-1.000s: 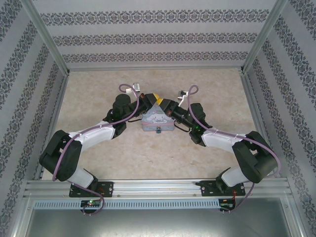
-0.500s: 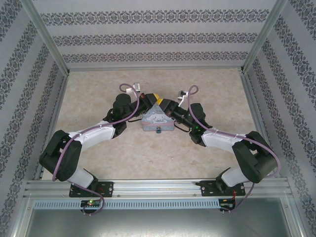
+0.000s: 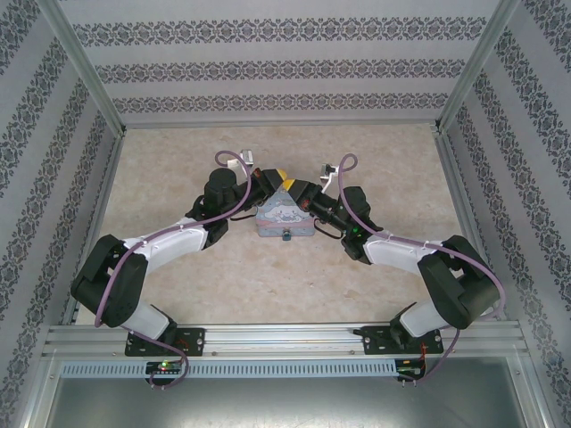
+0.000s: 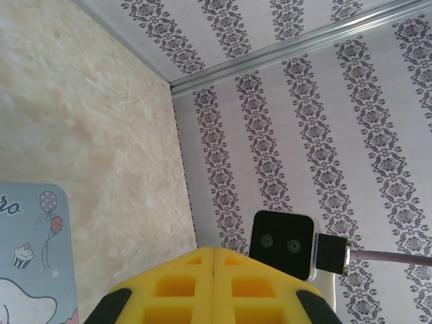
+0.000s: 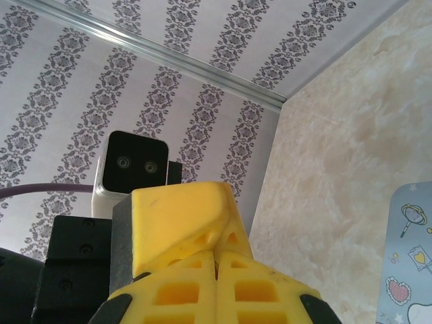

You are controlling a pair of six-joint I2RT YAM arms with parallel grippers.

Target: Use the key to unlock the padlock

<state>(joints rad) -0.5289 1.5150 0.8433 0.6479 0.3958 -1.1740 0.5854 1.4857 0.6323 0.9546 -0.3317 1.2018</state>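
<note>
The left arm (image 3: 169, 241) and the right arm (image 3: 401, 254) both reach forward and bend inward, so their wrists meet in the middle, tip to tip. The left gripper (image 4: 214, 287) has its yellow fingers pressed together with no gap. The right gripper (image 5: 216, 287) is closed in the same way. The left fingertip sits directly on the right one's fingers.

Bright, even, diffuse light in every view, only soft faint shadows under the arms on the marbled tabletop (image 3: 285, 276), no harsh glare, wallpaper (image 4: 324, 135) pattern crisp, nearest objects at the wrist frames' lower edges slightly soft.
</note>
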